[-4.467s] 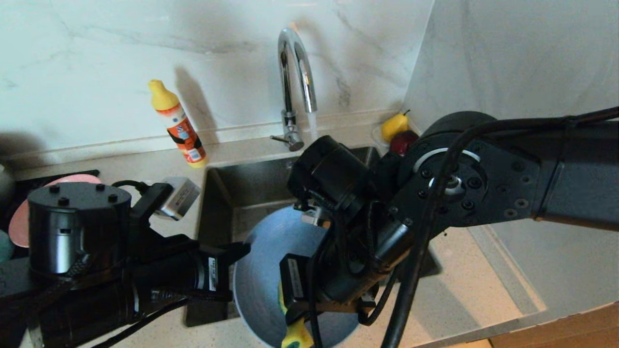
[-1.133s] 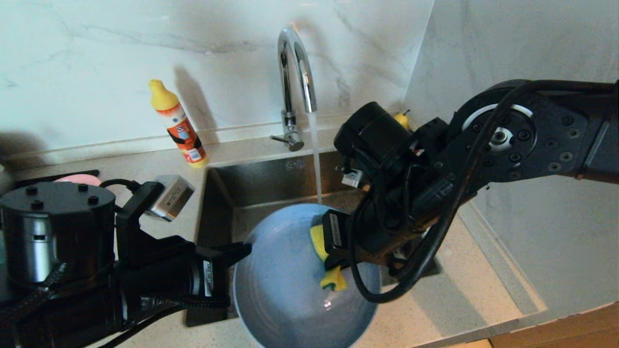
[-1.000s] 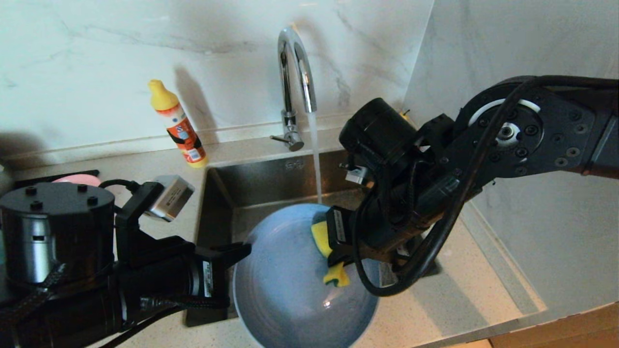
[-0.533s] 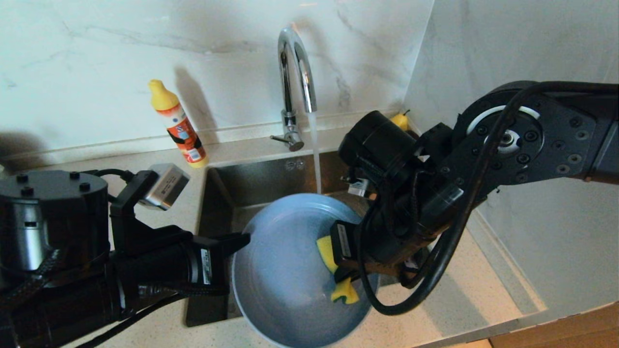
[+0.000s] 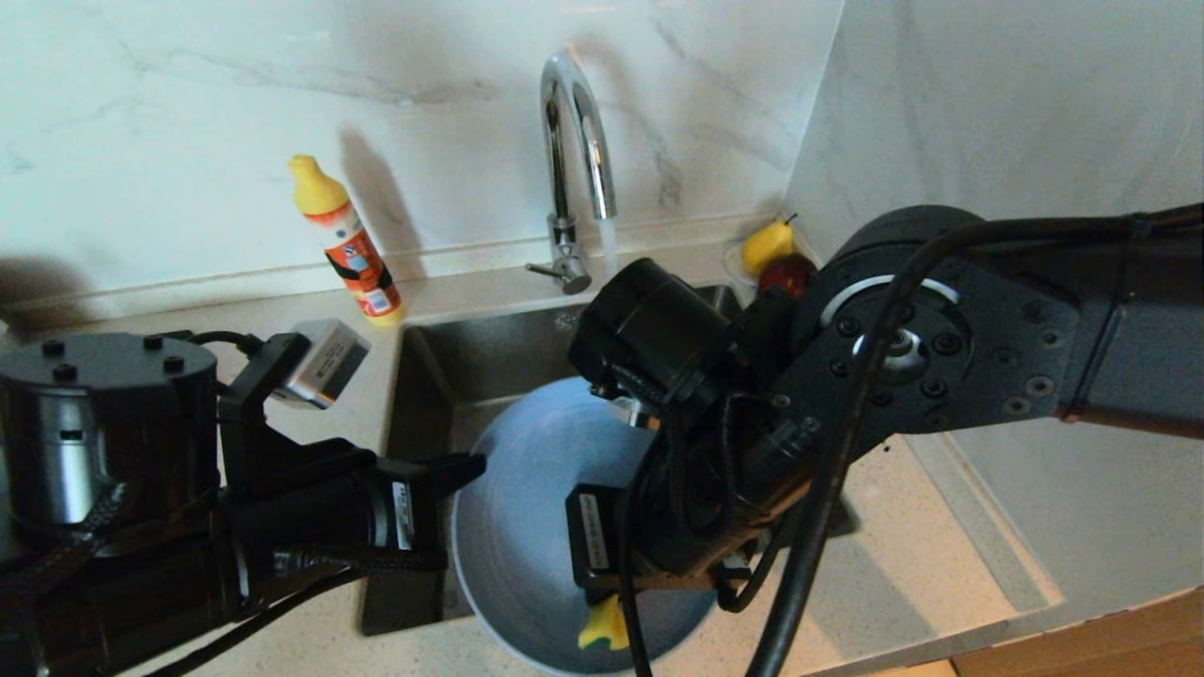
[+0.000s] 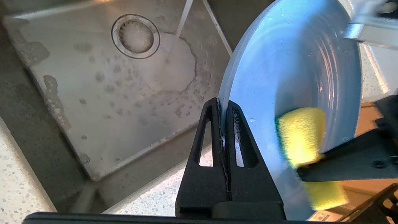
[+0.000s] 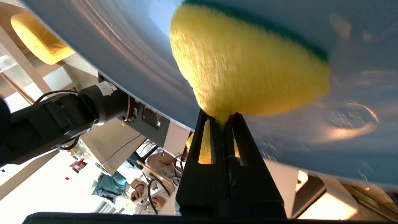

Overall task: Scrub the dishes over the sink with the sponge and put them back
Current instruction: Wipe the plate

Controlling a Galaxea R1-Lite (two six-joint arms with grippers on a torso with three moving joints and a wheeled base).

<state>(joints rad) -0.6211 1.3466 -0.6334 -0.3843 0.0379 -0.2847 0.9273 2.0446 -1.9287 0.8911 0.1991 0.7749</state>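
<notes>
a: where is the light-blue plate (image 5: 527, 527) right now?
b: tilted on edge over the front of the sink (image 5: 470, 367), its face toward the right arm. the left hand (image 6: 224, 124) has its fingers pressed together on the plate's rim, clamped on it.
a: and the sponge (image 7: 245, 68)?
b: pinched in the right hand (image 7: 222, 119), fingers clamped on its yellow side. its green layer lies flat against the plate's inner face, low on the plate near the front rim. from the head view only a yellow tip (image 5: 602, 632) shows under the right wrist.
a: is water running?
b: yes, a thin stream falls from the tap (image 5: 576, 160) into the basin, landing near the round drain (image 6: 136, 36), apart from the plate.
a: anything else on the surface (image 5: 941, 555)?
b: an orange bottle (image 5: 350, 246) with a yellow cap stands left of the tap by the wall, and a yellow pear (image 5: 767, 244) sits in the back right corner.
</notes>
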